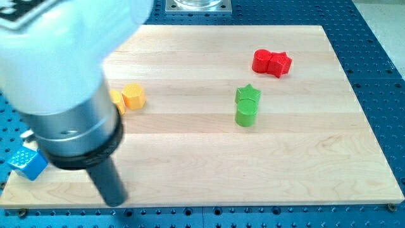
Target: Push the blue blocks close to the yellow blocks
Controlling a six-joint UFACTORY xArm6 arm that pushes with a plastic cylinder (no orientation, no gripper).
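My tip [114, 201] rests on the board's [190, 177] bottom-left, beside the blue cube [27, 163]; no hand, no writing.

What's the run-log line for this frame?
tip near board's bottom-left edge | blue cube left of tip, partly off board | yellow blocks above, arm partly hides them | blue not near yellow
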